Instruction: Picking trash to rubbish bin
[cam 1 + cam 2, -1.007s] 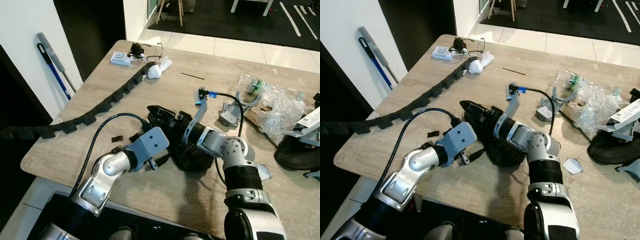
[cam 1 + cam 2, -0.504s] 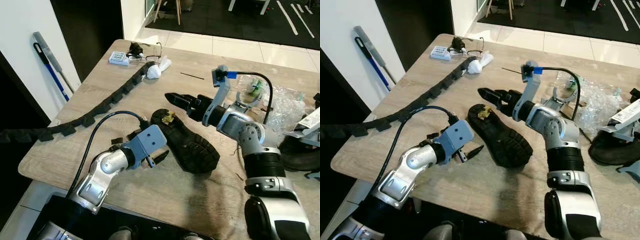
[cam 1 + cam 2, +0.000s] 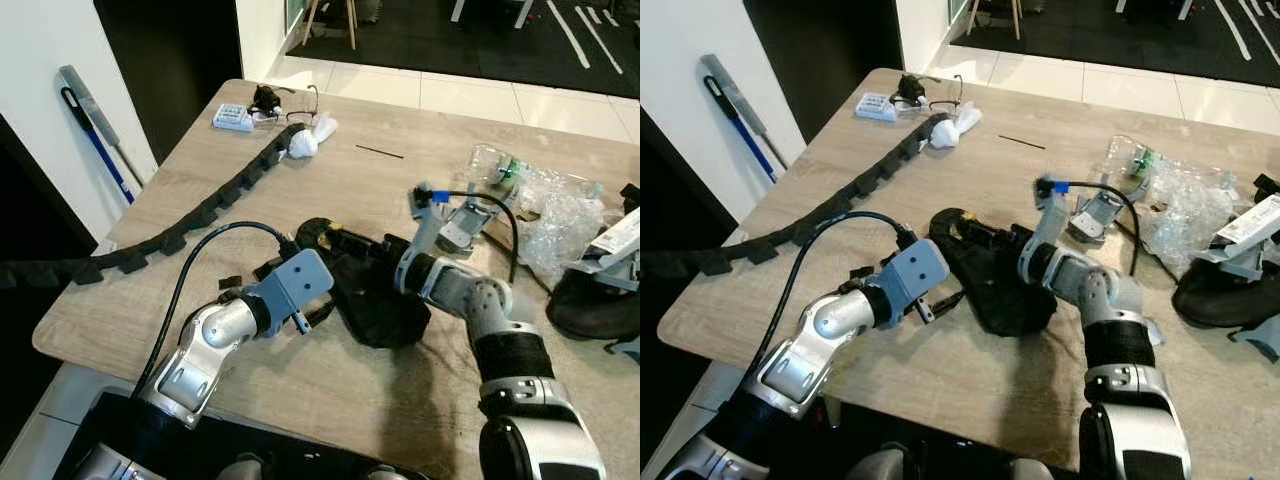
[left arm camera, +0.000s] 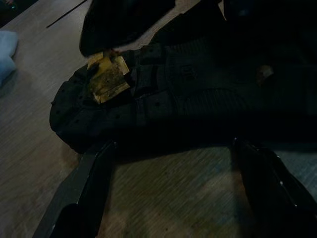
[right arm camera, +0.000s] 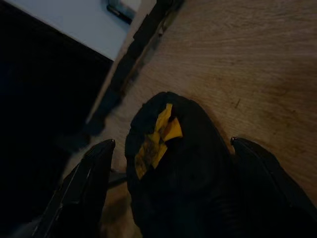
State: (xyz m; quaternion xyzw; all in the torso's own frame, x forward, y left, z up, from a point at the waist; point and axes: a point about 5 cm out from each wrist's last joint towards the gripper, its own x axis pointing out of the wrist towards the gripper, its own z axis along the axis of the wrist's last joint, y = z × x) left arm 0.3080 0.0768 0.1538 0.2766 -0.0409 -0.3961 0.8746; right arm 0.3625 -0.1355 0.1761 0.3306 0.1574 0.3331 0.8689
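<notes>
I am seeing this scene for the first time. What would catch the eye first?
A black shoe sole with a yellow scrap stuck on it lies mid-table, the right gripper open over it. The left gripper, open too, faces it from the near side. Crumpled clear plastic sits on the table's right.

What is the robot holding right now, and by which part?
Nothing. Both the right gripper and left gripper are open, with the black rubber shoe sole lying on the table between them.
</notes>
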